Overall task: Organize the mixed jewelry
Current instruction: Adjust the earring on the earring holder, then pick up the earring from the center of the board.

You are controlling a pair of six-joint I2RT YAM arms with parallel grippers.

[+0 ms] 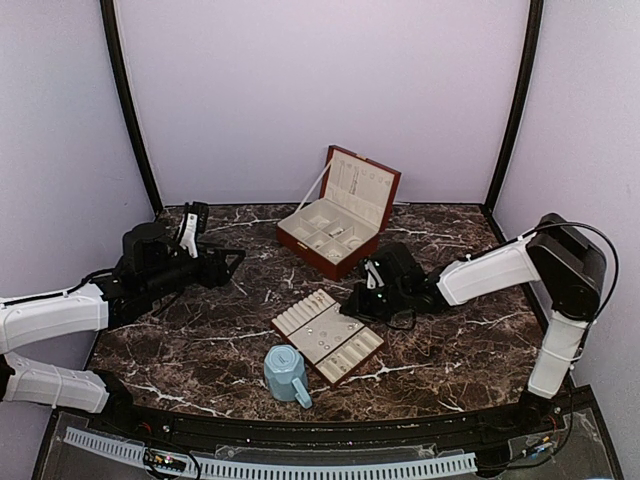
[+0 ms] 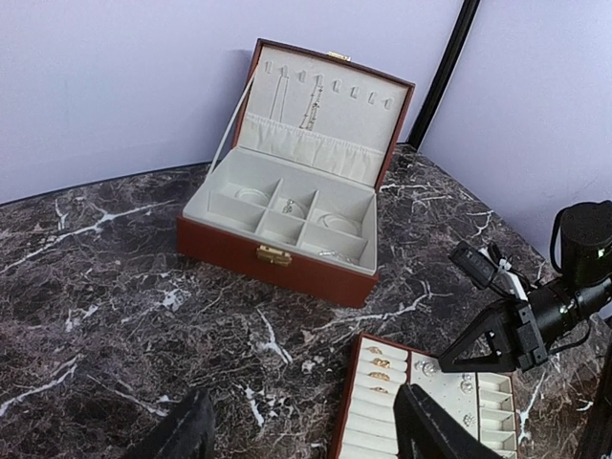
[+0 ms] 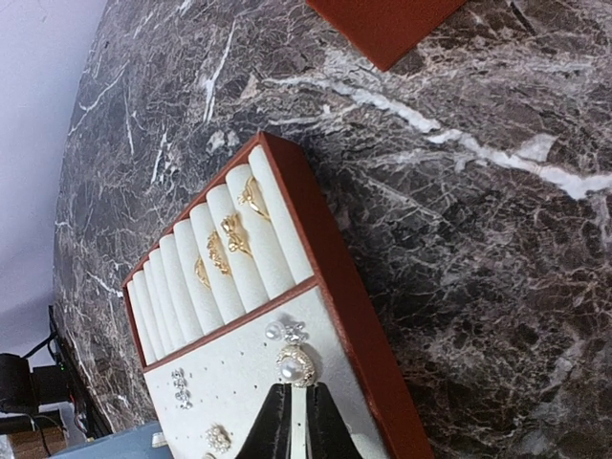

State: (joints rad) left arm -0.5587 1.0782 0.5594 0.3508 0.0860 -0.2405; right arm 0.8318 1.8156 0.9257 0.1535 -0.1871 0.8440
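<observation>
Closest to the bases sits the light-blue mug [image 1: 285, 372], faceted and glossy, and not part of the job as far as I can see. Just past it is the flat brown tray [image 3: 337, 287] with a cream, suede-looking lining. Most of the mixed jewelry [image 3: 182, 387] is there: gold rings [image 3: 232, 237] tucked between the padded rolls, plus sparkly studs and a pearl piece [image 3: 296, 363] on the flat pad. All of it looks featherweight, hard and slick, so I'd guess it skates or flips if nudged. The rings look easiest to take across the band where it stands up from the roll, and the pearl piece by its metal rim rather than the round pearl. The right gripper [image 3: 295, 397] is pinched closed with its tips right at that pearl piece — can't tell whether it has actually caught it. The left gripper [image 2: 304, 402] hangs over the dark veined marble tabletop [image 1: 200, 330] off to the side, fingers spread, nothing in them. Farthest back is the open jewelry box [image 2: 220, 247], a stiff brown shell with the same cream lining. Thin silvery hoops [image 2: 337, 222] lie in its compartments and fine chains [image 2: 311, 103] hang in the lid — those look tangle-prone.
</observation>
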